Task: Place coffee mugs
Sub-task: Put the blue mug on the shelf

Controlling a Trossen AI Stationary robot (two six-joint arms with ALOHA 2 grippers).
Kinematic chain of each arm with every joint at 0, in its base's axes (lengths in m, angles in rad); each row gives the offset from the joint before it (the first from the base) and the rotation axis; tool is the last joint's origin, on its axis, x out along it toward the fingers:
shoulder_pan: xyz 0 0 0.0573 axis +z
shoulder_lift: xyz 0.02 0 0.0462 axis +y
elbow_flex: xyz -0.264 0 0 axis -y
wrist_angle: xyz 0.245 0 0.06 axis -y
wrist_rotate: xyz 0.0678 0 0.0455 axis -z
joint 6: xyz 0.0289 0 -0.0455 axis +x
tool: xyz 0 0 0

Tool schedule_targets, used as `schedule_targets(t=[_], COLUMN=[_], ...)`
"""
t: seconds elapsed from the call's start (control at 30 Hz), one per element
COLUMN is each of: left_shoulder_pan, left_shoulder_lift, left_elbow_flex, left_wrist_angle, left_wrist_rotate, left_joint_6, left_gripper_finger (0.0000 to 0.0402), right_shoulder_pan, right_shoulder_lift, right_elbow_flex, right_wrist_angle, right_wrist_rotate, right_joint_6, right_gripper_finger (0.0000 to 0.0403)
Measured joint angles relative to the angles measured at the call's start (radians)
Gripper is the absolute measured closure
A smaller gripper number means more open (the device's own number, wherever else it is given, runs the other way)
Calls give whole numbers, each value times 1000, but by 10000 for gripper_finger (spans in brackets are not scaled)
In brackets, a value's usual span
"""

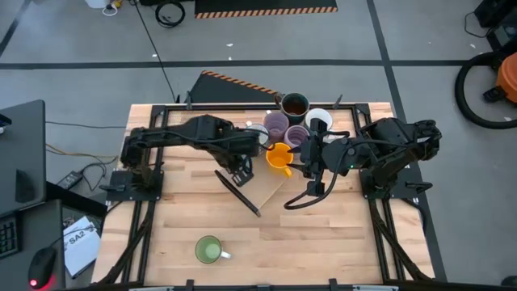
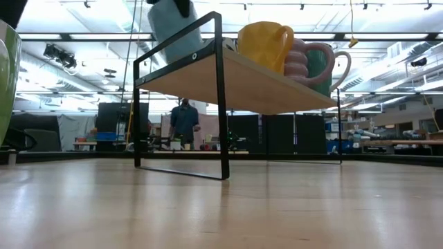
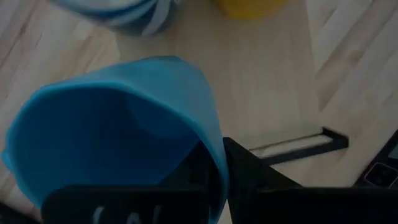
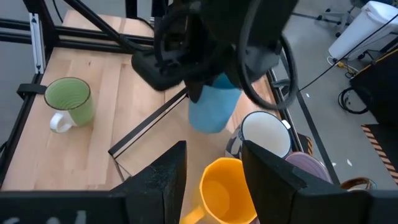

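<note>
The blue mug (image 4: 213, 107) is in my left gripper (image 3: 214, 167), over the near left part of the wooden shelf (image 2: 235, 76). In the low view the blue mug (image 2: 173, 31) shows by the shelf's front corner; whether it touches the board, I cannot tell. On the shelf stand the orange mug (image 4: 227, 186), a white mug (image 4: 264, 134), two lilac mugs (image 1: 276, 123) (image 1: 297, 136) and the dark mug (image 1: 295, 105). My right gripper (image 4: 214, 177) is open just right of the orange mug (image 1: 279, 156), touching nothing. The green mug (image 1: 208, 249) stands upright on the table near its near edge. My left gripper holds the blue mug by its rim (image 3: 214, 146), one finger (image 3: 189, 177) inside the cup and one finger (image 3: 255, 180) outside the wall. It comes from above, pointing down. The mug hangs below it, mouth up and slightly tilted.
The shelf is a low board on a black wire frame (image 2: 220, 104), standing mid-table toward the far edge. A second white mug (image 1: 257, 129) sits by the left gripper. Bare tabletop lies around the green mug. A person (image 2: 184, 121) stands far back in the room.
</note>
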Motion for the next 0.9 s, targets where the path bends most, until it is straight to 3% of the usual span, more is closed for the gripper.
schedule_targets(t=[0.23,0.9], left_shoulder_pan=[4,13], left_shoulder_lift=[53,77], left_elbow_flex=[18,18], left_wrist_angle=[5,3], left_wrist_rotate=[61,77], left_joint_6=[8,46], left_gripper_finger=[372,370], right_shoulder_pan=[0,8], right_shoulder_lift=[0,0], right_elbow_flex=[0,0], right_wrist_angle=[0,7], right_wrist_rotate=[0,-11], right_joint_6=[0,2], right_gripper_finger=[243,243])
